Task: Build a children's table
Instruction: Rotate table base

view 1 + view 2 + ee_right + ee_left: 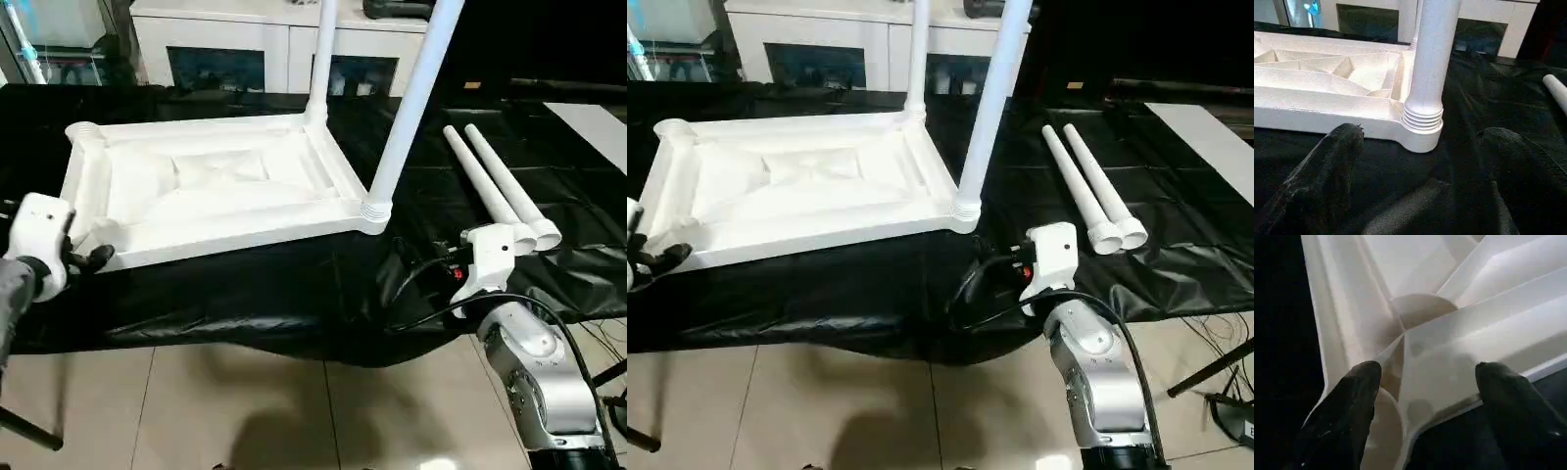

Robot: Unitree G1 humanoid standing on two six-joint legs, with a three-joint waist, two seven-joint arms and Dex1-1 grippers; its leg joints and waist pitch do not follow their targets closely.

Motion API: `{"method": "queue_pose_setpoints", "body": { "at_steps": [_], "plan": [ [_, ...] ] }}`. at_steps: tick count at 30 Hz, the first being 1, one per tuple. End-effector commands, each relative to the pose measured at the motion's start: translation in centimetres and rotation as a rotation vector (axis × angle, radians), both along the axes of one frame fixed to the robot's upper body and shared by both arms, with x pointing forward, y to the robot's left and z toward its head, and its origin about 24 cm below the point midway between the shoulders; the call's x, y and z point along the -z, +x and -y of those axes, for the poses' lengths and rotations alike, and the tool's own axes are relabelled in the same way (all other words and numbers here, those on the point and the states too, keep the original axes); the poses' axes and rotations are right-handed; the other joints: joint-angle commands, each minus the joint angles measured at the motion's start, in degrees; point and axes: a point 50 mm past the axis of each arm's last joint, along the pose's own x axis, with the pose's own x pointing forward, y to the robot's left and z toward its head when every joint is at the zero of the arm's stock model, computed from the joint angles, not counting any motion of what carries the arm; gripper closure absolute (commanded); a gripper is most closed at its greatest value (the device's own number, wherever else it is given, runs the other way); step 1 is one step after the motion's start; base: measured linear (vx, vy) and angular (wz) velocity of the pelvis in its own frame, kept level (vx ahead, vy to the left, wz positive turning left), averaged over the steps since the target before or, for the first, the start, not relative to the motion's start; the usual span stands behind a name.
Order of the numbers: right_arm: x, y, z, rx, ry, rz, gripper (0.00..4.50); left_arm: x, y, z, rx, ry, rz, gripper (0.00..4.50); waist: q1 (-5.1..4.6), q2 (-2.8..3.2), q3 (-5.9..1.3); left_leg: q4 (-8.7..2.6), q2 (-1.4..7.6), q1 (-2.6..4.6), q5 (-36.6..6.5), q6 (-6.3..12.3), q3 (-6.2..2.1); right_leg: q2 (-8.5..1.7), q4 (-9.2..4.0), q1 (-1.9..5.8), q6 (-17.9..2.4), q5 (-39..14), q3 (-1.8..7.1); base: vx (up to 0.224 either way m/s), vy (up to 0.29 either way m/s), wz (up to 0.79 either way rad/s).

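The white tabletop (216,186) lies upside down on the black cloth, ribbed side up. One white leg (411,108) stands in its near right socket and another leg (321,59) in the far right socket. The far left socket (83,130) is empty. Two loose legs (495,186) lie side by side on the cloth to the right. My left gripper (1425,369) is at the tabletop's near left corner, open, with a finger (1352,396) on either side of the corner rim. My right gripper (1425,132) is open and empty, low in front of the near right leg (1430,58).
A white cabinet with glass doors (265,39) stands behind the table. The black cloth (294,304) hangs over the front edge above the tile floor (245,411). Black cables (421,294) loop by my right forearm. A white sheet (598,117) lies far right.
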Motion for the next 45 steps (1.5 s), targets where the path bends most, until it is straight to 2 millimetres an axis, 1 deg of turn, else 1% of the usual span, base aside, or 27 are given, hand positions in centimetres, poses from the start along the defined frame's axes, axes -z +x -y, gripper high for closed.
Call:
{"method": "queue_pose_setpoints", "body": {
  "at_steps": [1,6,11,14,18,19,20,21,22,23,27,28,29,30,31,33,34,35,37,38,39,40,41,42,43,44,45],
  "plan": [
    [-0.4,0.2,0.6,0.010,-0.004,0.004,0.30,0.9,-0.7,-0.9,-0.068,-0.069,-0.074,0.95,0.11,1.29,-3.17,-4.80,1.62,0.60,-10.6,-1.30,-0.53,-3.80,-3.41,2.20,-10.4,-9.1,2.47,0.000,0.000,0.00],
    [-0.5,0.3,1.0,0.017,-0.009,0.006,0.30,0.0,-1.0,-1.8,-0.193,-0.178,-0.079,0.95,-0.24,1.20,-3.15,-4.72,1.68,0.52,-10.7,-1.14,-0.57,-3.94,-3.45,2.40,-11.3,-9.0,2.47,0.000,0.000,0.00],
    [-0.8,0.5,1.4,0.025,-0.016,0.011,0.30,0.0,-2.0,-2.9,-0.262,-0.166,-0.133,0.95,-0.36,1.24,-3.12,-4.66,1.68,0.67,-10.8,-0.61,-0.54,-3.91,-3.75,2.31,-11.0,-10.3,2.51,0.000,0.000,0.00],
    [-0.8,0.6,1.6,0.027,-0.020,0.012,0.30,-0.2,-2.6,-3.3,-0.274,-0.160,-0.162,0.95,-0.39,1.16,-3.09,-4.77,1.79,0.49,-10.6,-0.70,-0.62,-3.95,-3.55,2.44,-11.2,-9.7,2.49,0.000,0.000,0.00],
    [-0.9,0.6,1.8,0.028,-0.022,0.013,0.30,-1.3,-3.0,-4.0,-0.289,-0.137,-0.118,0.95,-0.67,1.09,-3.10,-4.68,1.75,0.44,-10.1,-0.33,-0.56,-3.92,-3.55,2.48,-11.4,-9.2,2.48,0.000,0.000,0.00],
    [-0.9,0.6,1.8,0.028,-0.023,0.012,0.30,-1.3,-3.1,-3.8,-0.265,-0.139,-0.134,0.95,-0.57,0.49,-3.10,-4.65,1.77,0.47,-10.0,-0.05,-0.52,-4.00,-3.55,2.50,-11.2,-9.8,2.51,0.000,0.000,0.00],
    [-0.9,0.7,1.8,0.027,-0.023,0.011,0.30,-1.1,-3.1,-3.6,-0.248,-0.149,-0.149,0.95,-0.51,0.86,-3.02,-4.73,1.80,0.53,-10.2,-0.06,-0.53,-4.03,-3.63,2.34,-11.1,-10.7,2.53,0.000,0.000,0.00],
    [-0.8,0.7,1.7,0.025,-0.023,0.010,0.30,-0.7,-3.2,-3.3,-0.226,-0.160,-0.170,0.95,-0.52,0.85,-2.99,-4.76,1.85,0.62,-10.3,-0.11,-0.53,-4.01,-3.70,2.25,-11.0,-10.9,2.52,0.000,0.000,0.00],
    [-0.8,0.8,1.7,0.022,-0.023,0.010,0.30,-0.3,-3.2,-3.0,-0.196,-0.162,-0.187,0.95,-0.60,0.46,-2.95,-4.78,1.89,0.67,-10.5,-0.12,-0.45,-3.89,-3.78,2.13,-11.0,-11.2,2.48,0.000,0.000,0.00],
    [-0.9,0.9,1.6,0.016,-0.022,0.009,0.30,0.2,-3.2,-2.4,-0.146,-0.177,-0.215,0.95,-0.40,0.66,-2.97,-4.83,1.92,0.75,-10.6,-0.19,-0.48,-3.94,-3.74,2.13,-10.9,-11.3,2.51,0.000,0.000,0.00],
    [-1.0,0.9,1.3,-0.032,-0.009,0.004,0.30,1.1,-3.1,-0.8,-0.022,-0.197,-0.273,0.95,-0.16,0.64,-2.94,-4.95,1.99,0.88,-11.5,-0.45,-0.52,-4.11,-3.74,2.14,-10.9,-11.9,2.57,0.000,0.000,0.00],
    [-1.1,0.8,1.2,-0.049,-0.004,0.001,0.30,1.2,-3.2,-0.5,-0.003,-0.202,-0.283,0.95,-0.05,0.69,-2.80,-4.94,2.00,1.02,-12.1,-0.31,-0.36,-4.03,-3.86,1.84,-10.8,-12.3,2.63,0.000,0.000,0.00],
    [-1.0,0.4,0.8,-0.120,-0.006,-0.015,0.30,1.4,-3.2,0.0,0.039,-0.204,-0.295,0.95,0.16,1.22,-2.86,-4.94,1.99,1.10,-12.5,-0.47,-0.44,-4.02,-3.82,1.92,-10.9,-12.4,2.60,0.000,0.000,0.00],
    [-0.9,0.2,0.6,-0.151,-0.006,-0.025,0.30,1.5,-3.2,0.2,0.051,-0.207,-0.300,0.95,0.18,1.07,-2.84,-4.99,2.09,1.06,-12.7,-0.48,-0.44,-3.93,-3.86,2.01,-10.9,-12.2,2.55,0.000,0.000,0.00],
    [-0.7,-0.6,-0.1,-0.249,-0.003,-0.066,0.30,1.8,-3.3,0.8,0.089,-0.206,-0.316,0.95,0.46,1.36,-2.72,-5.02,2.04,1.06,-13.4,-0.52,-0.42,-3.83,-3.90,2.02,-10.6,-12.6,2.59,0.000,0.000,0.00],
    [-0.3,-1.8,-0.8,-0.389,-0.014,-0.126,0.30,2.0,-3.3,1.6,0.126,-0.204,-0.328,0.95,0.75,1.10,-2.76,-5.06,2.07,1.02,-14.0,-0.31,-0.44,-3.87,-4.00,2.15,-10.4,-13.3,2.59,0.000,0.000,0.00],
    [0.0,-3.2,-1.3,-0.513,-0.023,-0.186,0.30,2.1,-3.2,2.5,0.172,-0.214,-0.335,0.95,1.13,1.41,-2.75,-5.12,2.29,1.14,-14.2,-0.22,-0.47,-4.01,-4.08,2.10,-10.0,-13.6,2.68,0.000,0.000,0.00],
    [0.1,-3.3,-1.4,-0.522,-0.024,-0.190,0.30,2.1,-3.2,2.5,0.175,-0.215,-0.335,0.95,1.07,1.10,-2.68,-5.17,2.24,0.79,-14.3,-0.09,-0.53,-3.91,-4.05,2.37,-9.8,-14.2,2.63,0.000,0.000,0.00],
    [0.6,-4.8,-1.6,-0.637,-0.041,-0.255,0.30,2.2,-2.9,4.0,0.224,-0.233,-0.331,0.95,1.41,1.29,-2.86,-5.09,2.37,0.89,-14.0,-0.07,-0.55,-4.18,-4.18,2.31,-10.0,-14.6,2.66,0.000,0.000,0.00],
    [1.1,-5.6,-1.7,-0.690,-0.047,-0.318,0.30,2.5,-2.5,5.8,0.270,-0.260,-0.330,0.95,1.38,1.25,-2.55,-5.17,2.28,0.73,-15.0,-0.15,-0.56,-4.10,-4.38,2.22,-9.7,-16.4,2.64,0.000,0.000,0.00],
    [1.3,-5.8,-1.8,-0.703,-0.041,-0.335,0.30,2.8,-2.2,6.7,0.296,-0.271,-0.329,0.95,1.43,1.10,-2.55,-5.17,2.24,0.85,-15.5,-0.13,-0.54,-4.15,-4.63,2.27,-9.3,-17.8,2.62,0.000,0.000,0.00],
    [1.3,-5.9,-1.8,-0.710,-0.038,-0.343,0.30,3.0,-2.0,7.5,0.317,-0.286,-0.329,0.95,1.80,0.99,-2.55,-4.92,2.29,1.22,-16.0,-0.02,-0.49,-4.31,-4.90,1.82,-9.1,-19.8,2.72,0.000,0.000,0.00],
    [1.3,-5.9,-1.8,-0.710,-0.038,-0.343,0.30,3.0,-2.0,7.5,0.317,-0.286,-0.329,0.95,1.87,0.93,-2.47,-4.98,2.16,0.94,-16.0,-0.09,-0.54,-4.34,-5.10,1.88,-8.7,-21.9,2.70,0.000,0.000,0.00],
    [1.3,-6.0,-1.9,-0.714,-0.036,-0.346,0.30,3.2,-1.7,8.5,0.339,-0.299,-0.327,0.95,2.18,0.97,-2.47,-4.96,2.19,1.10,-16.3,-0.21,-0.54,-4.45,-5.29,1.72,-8.3,-23.1,2.68,0.000,0.000,0.00],
    [1.1,-6.0,-1.9,-0.718,-0.035,-0.347,0.30,3.7,-1.1,10.5,0.380,-0.322,-0.321,0.95,2.41,1.11,-2.41,-4.89,2.24,1.44,-17.1,-0.46,-0.49,-4.37,-5.54,1.34,-7.7,-24.7,2.71,0.000,0.000,0.00],
    [1.0,-5.9,-2.0,-0.719,-0.036,-0.345,0.30,3.9,-0.9,11.4,0.397,-0.328,-0.319,0.95,2.67,1.48,-2.36,-4.73,2.17,1.77,-17.9,-0.69,-0.51,-4.29,-5.73,1.04,-7.4,-25.8,2.66,0.000,0.000,0.00],
    [0.9,-5.9,-1.9,-0.720,-0.040,-0.341,0.30,4.0,-0.6,12.1,0.412,-0.338,-0.312,0.95,2.49,1.17,-2.17,-4.90,2.21,1.75,-18.6,-0.64,-0.45,-4.17,-6.02,1.03,-7.1,-26.9,2.65,0.000,0.000,0.00]
  ]
}}
